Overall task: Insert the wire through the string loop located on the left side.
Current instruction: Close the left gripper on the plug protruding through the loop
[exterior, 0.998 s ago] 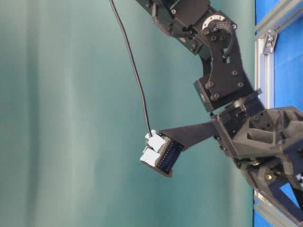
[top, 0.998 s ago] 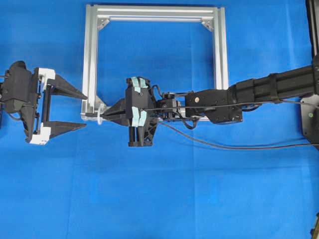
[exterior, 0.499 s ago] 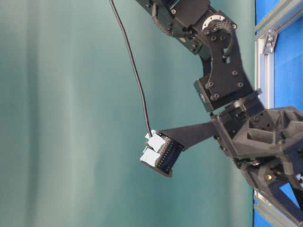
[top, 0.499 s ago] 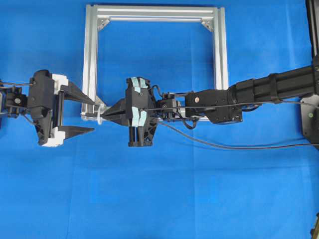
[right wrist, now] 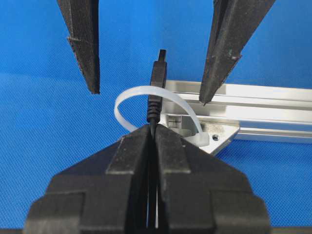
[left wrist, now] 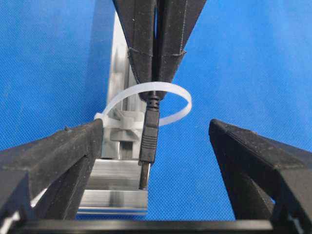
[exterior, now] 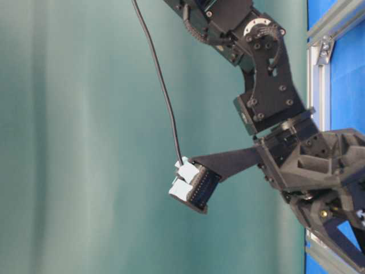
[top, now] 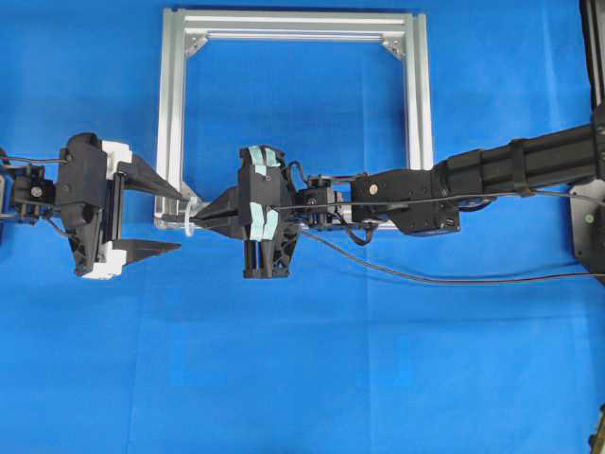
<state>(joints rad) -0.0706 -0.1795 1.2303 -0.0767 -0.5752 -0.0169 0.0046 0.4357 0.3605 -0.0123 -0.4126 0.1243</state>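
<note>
Clamping the wire [right wrist: 157, 92] just behind its plug, right hand [top: 210, 217] shut tight, fingers [right wrist: 170, 146] pressed together with the cable running out between them. Plug dark, with a greyish metal tip, pushed through the string loop [left wrist: 168, 100] and pointing toward the left hand [top: 168, 216]. Loop whitish, thin, standing upright off a small white holder [left wrist: 119, 127] fixed at the lower left corner of the aluminium frame [top: 293, 24]; band arching over the plug body in both wrist views, wire [left wrist: 148, 141] passing inside the ring. Left hand spread wide, fingers [left wrist: 53, 156] well apart on either side of the plug tip, touching neither plug nor loop; in the overhead view one finger overlapping the frame's left rail, the other lying just below the frame corner. Remainder of the wire [top: 444, 277] trailing back along and below the right arm [top: 492, 175] toward the right edge, curving across the blue bench [top: 312, 378]. Frame square, silver, lying flat on the blue surface, corner brackets [top: 197, 44] at its far inner corners. Table-level view taken up by a black arm and a hanging black cable [exterior: 161, 85]; neither plug nor loop discernible there.
</note>
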